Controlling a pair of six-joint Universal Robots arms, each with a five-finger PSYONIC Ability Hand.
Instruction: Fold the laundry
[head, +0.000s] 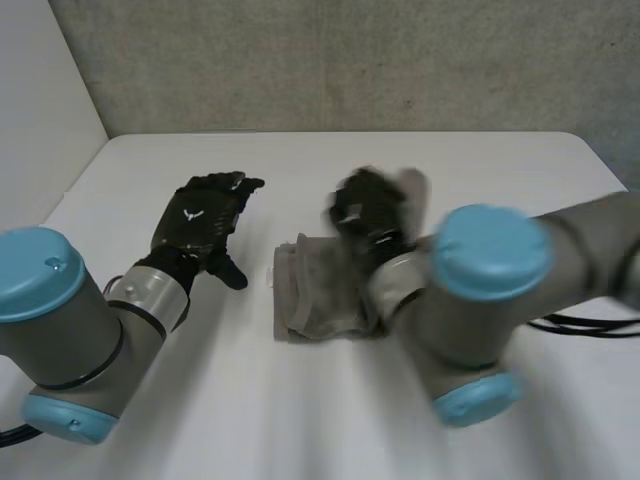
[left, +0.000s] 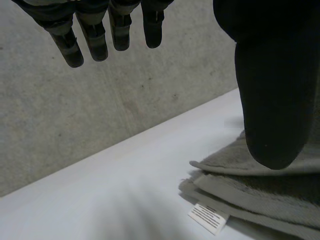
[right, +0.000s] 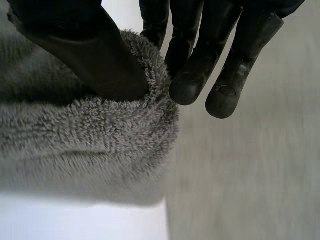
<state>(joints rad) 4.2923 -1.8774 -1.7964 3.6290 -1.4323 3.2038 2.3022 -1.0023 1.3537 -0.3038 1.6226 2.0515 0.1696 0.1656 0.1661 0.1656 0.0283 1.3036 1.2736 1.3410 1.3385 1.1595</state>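
Grey terry towel (head: 318, 295) is found folded in layers at the centre of the white table (head: 250, 420). Its edge toward 1 o'clock is pinched by the right hand (head: 365, 205), with the pile caught between thumb (right: 95, 55) and fingers (right: 192, 80). This grip is judged to serve for carrying that edge over in a further fold. The left hand (head: 205, 215) is held off the cloth at 10 o'clock, fingers straight and nothing gripped, presumably kept clear. A white label (left: 209, 218) is sewn at the towel's corner nearest the left hand; printed lines are noted but not legible.
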